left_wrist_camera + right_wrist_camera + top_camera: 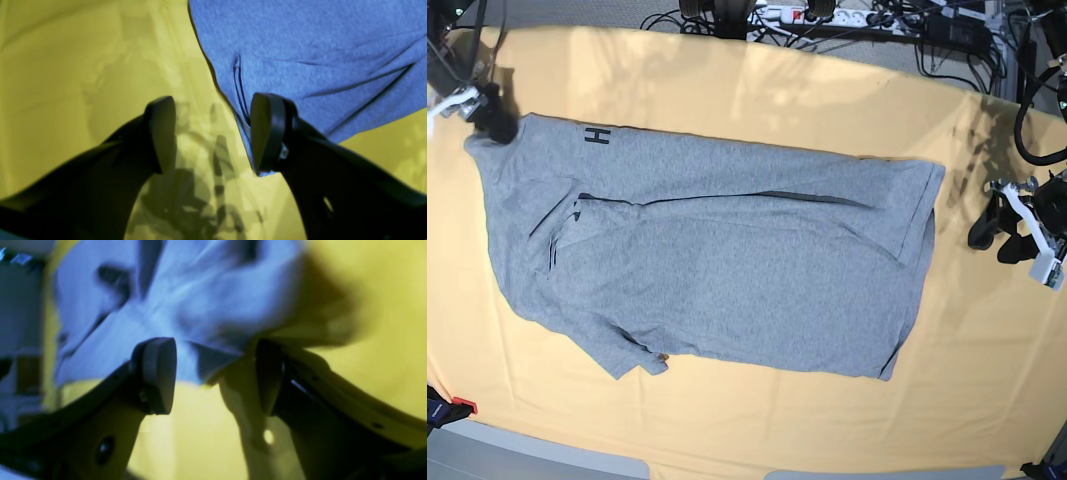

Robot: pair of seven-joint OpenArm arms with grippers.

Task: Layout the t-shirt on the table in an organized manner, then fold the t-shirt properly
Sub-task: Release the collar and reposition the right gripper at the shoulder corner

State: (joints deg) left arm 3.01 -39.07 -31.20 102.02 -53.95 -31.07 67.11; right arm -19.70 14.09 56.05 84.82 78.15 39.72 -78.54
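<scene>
The grey t-shirt (pixel 727 250) lies spread across the yellow table (pixel 727 90), with black lettering near its top left corner. My right gripper (pixel 495 120) is at that corner. In the right wrist view it (pixel 211 373) stands open, and a blurred fold of the t-shirt (pixel 183 300) reaches into the gap between its fingers. My left gripper (pixel 995 238) hovers over bare table just off the shirt's right edge. In the left wrist view it (pixel 213 133) is open over the table (pixel 66 66), its right finger (pixel 267 133) overlapping the t-shirt (pixel 317 50) at a corner.
Cables and a power strip (pixel 827 15) lie beyond the table's far edge. A black cable loop (pixel 1027 120) hangs at the right. A small red and dark object (pixel 457 408) sits at the near left corner.
</scene>
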